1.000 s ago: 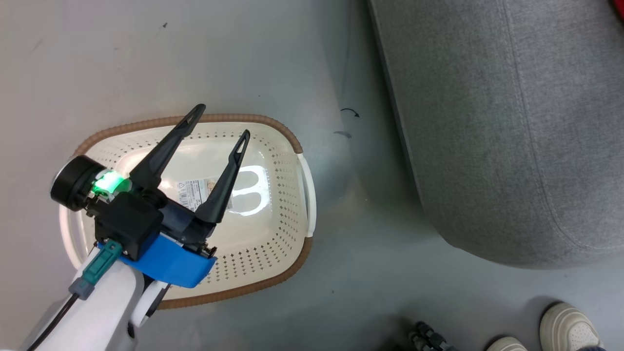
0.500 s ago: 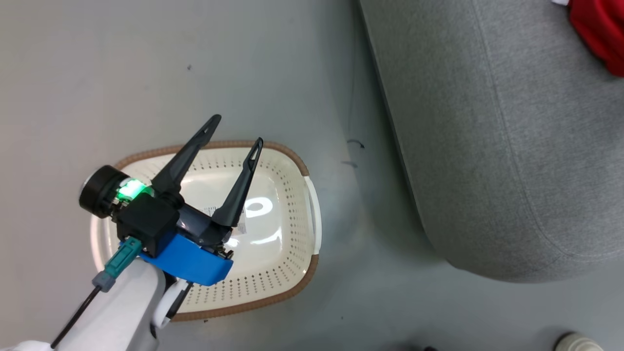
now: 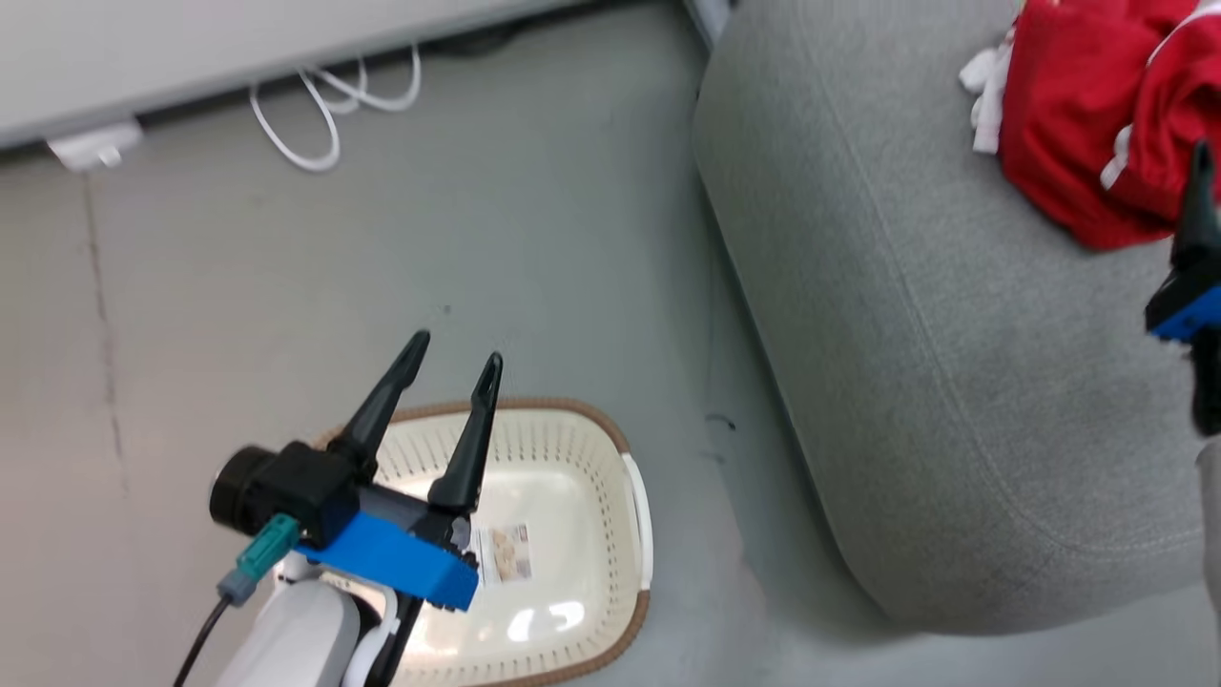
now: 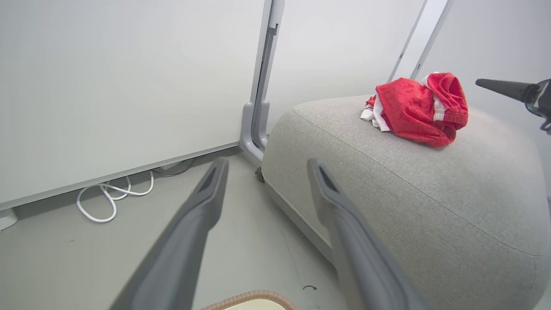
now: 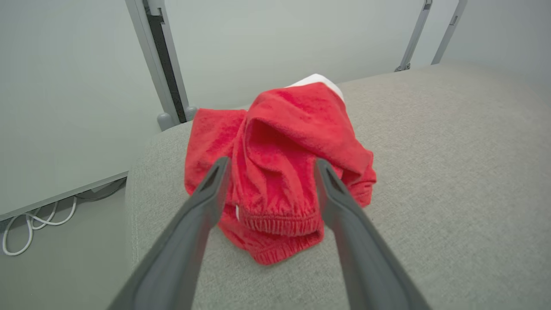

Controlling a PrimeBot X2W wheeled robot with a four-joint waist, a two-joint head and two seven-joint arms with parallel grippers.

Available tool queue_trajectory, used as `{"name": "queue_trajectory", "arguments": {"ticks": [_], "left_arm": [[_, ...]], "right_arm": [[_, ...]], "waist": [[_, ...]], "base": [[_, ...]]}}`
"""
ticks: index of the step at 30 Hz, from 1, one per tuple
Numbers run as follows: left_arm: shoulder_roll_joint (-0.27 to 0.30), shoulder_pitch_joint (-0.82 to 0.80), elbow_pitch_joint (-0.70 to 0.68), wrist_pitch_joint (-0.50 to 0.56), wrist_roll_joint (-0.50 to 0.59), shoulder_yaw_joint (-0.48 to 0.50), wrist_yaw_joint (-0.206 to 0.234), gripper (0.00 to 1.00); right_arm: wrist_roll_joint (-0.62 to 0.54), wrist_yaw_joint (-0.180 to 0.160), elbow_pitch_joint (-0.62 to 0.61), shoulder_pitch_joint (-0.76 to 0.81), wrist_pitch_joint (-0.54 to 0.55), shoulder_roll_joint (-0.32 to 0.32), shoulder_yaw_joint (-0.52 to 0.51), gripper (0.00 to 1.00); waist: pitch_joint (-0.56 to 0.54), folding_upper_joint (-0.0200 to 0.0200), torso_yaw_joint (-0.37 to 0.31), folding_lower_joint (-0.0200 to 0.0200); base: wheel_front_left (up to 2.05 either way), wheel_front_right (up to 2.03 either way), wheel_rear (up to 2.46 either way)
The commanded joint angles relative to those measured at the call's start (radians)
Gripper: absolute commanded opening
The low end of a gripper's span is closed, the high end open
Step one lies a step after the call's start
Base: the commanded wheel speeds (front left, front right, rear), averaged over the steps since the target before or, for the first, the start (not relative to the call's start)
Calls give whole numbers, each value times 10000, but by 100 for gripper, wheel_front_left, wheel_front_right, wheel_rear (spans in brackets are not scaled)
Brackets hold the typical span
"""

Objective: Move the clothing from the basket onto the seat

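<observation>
On the seat (image 3: 906,382) lies the clothing (image 3: 1068,143), right gripper (image 5: 272,165) parted nearby.

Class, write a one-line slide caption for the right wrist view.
Right gripper, jaws open, facing the red clothing heaped on the grey seat.

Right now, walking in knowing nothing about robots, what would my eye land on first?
The bright red clothing grabs the eye first, heaped on top of the big grey seat, with the right arm's dark jaws open and pointing at it. Next comes the cream basket on the floor beside the seat, its visible bottom bare but for a label, the left arm's open jaws hanging above it.
</observation>
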Motion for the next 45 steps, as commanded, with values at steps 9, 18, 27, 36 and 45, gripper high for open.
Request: {"name": "queue_trajectory", "arguments": {"ticks": [9, 18, 27, 36, 45], "left_arm": [[-583, 1140, 907, -45, -39, 910, -210, 100], [-861, 1837, 1027, -46, 192, 2061, -278, 100], [-1074, 2359, 1152, -47, 425, 2871, -290, 100], [-1200, 2780, 1128, -47, 546, 3344, -293, 100], [-1288, 2900, 1274, -47, 561, 3641, -266, 100]], "right_arm": [[242, 3, -2002, 2725, -421, 572, 793, 100], [-84, 1, -4828, 5229, -20, 1622, 1341, 100], [-293, 1, -6450, 6950, 613, 2210, 1580, 100], [-381, 3, -7104, 7877, 836, 2346, 2039, 100], [-66, 3, -7162, 8217, 882, 2337, 2404, 100]], "waist": [[-2124, 0, 728, 2], [-2754, 0, 1178, 2], [-3308, 0, 1819, 2], [-3611, 0, 2220, 2], [-3705, 0, 2486, 2]], "base": [[0, 0, 0], [0, 0, 0], [0, 0, 0], [0, 0, 0], [0, 0, 0]]}}
